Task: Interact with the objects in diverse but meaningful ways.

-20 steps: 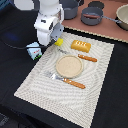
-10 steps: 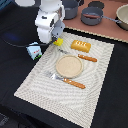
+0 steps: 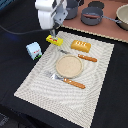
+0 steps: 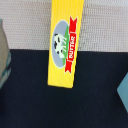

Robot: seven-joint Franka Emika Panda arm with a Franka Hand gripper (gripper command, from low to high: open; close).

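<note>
Hovering over the yellow butter packet at the upper left of the exterior view, the hand sits right above it; the fingers are open. Packet lies flat across the placemat's far-left edge, half on the dark surface, long axis running out toward it. Carton is near on the left, bread loaf to the right, so room is tight sideways.

carton beside packet | fork, knife flank plate
</note>
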